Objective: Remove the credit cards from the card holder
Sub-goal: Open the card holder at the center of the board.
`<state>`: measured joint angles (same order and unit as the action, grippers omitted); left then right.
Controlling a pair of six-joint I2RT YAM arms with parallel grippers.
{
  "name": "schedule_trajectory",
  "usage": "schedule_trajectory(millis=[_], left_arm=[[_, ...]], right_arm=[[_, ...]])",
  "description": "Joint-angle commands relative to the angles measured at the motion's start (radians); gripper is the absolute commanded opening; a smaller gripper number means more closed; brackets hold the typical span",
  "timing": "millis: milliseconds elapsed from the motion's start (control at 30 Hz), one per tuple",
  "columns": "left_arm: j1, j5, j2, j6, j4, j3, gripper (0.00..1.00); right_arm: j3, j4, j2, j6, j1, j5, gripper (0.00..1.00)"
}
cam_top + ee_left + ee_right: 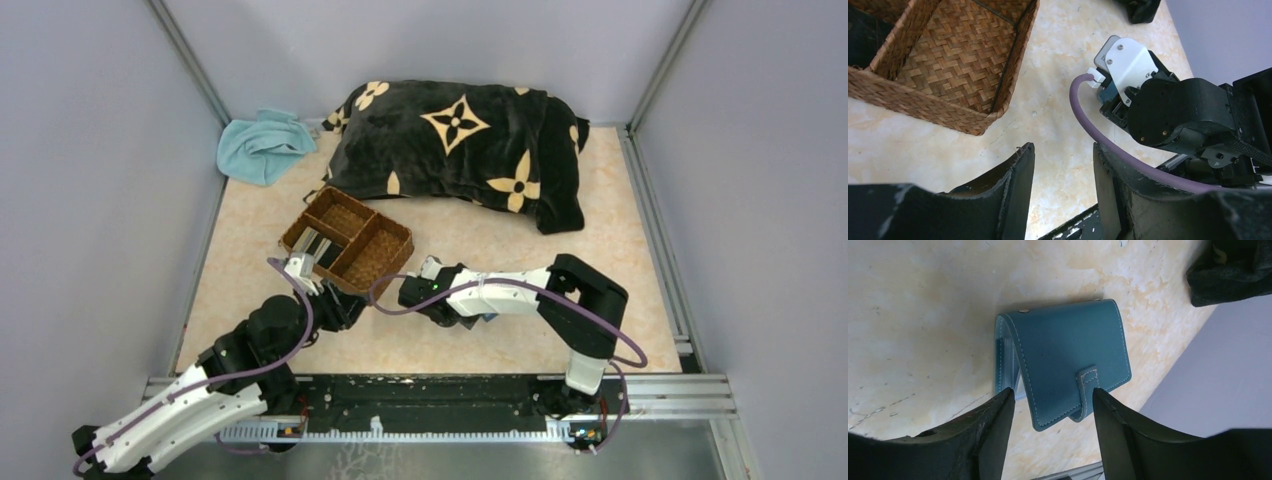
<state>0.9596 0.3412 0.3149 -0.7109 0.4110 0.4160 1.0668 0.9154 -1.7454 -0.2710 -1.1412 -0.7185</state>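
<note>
We find the teal card holder (1068,350) lying folded on the table (923,300) beneath the right gripper (1052,392), whose fingers stand spread, grasping nothing. The left gripper (1063,150), likewise spread and empty, hovers beside the woven tray (923,102). We judge that opening is the next step: pin the holder, lift the flap.

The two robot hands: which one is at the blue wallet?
The right hand: its open fingers straddle the blue wallet, while the left hand, beside the woven tray, has only bare table between its fingers.
</note>
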Motion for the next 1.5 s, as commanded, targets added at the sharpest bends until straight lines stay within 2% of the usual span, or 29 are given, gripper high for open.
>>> schedule_trajectory(millis=[0, 67, 100, 267, 333, 467, 633, 833, 967, 1200, 1300, 1467], left_arm=[[0.002, 0.020, -0.013, -0.020, 0.025, -0.016, 0.54], [0.002, 0.021, -0.015, -0.021, 0.027, -0.016, 0.53], [0.004, 0.022, -0.018, -0.019, 0.030, -0.017, 0.54], [0.004, 0.042, -0.042, -0.011, 0.052, -0.015, 0.53], [0.003, 0.046, -0.051, -0.007, 0.057, -0.014, 0.53], [0.003, 0.042, -0.056, 0.000, 0.061, -0.009, 0.53], [0.002, 0.025, -0.036, 0.008, 0.046, -0.003, 0.53], [0.003, -0.012, 0.006, 0.023, 0.001, -0.001, 0.53], [0.003, -0.037, 0.038, 0.026, -0.039, -0.007, 0.53], [0.002, -0.077, 0.073, 0.031, -0.089, -0.019, 0.53], [0.003, -0.088, 0.096, 0.036, -0.113, -0.020, 0.53], [0.003, -0.103, 0.144, 0.040, -0.151, -0.023, 0.53]], right_arm=[[0.048, 0.055, -0.039, -0.027, -0.006, -0.065, 0.58], [0.050, 0.065, -0.054, -0.031, -0.006, -0.081, 0.53], [0.050, 0.068, -0.061, -0.031, -0.005, -0.087, 0.47], [0.055, 0.073, -0.070, -0.040, -0.005, -0.100, 0.10], [0.064, 0.079, -0.067, -0.050, -0.005, -0.106, 0.00], [0.098, 0.060, -0.007, -0.038, -0.003, -0.045, 0.00], [0.156, -0.007, 0.145, 0.018, 0.027, 0.207, 0.00], [0.212, -0.009, 0.236, 0.030, 0.113, 0.458, 0.00], [0.141, -0.132, 0.340, -0.007, 0.255, 0.823, 0.00], [-0.048, -0.255, 0.424, -0.054, 0.452, 1.204, 0.00], [-0.152, -0.387, 0.425, -0.121, 0.532, 1.442, 0.00], [-0.243, -0.551, 0.422, -0.234, 0.594, 1.598, 0.00]])
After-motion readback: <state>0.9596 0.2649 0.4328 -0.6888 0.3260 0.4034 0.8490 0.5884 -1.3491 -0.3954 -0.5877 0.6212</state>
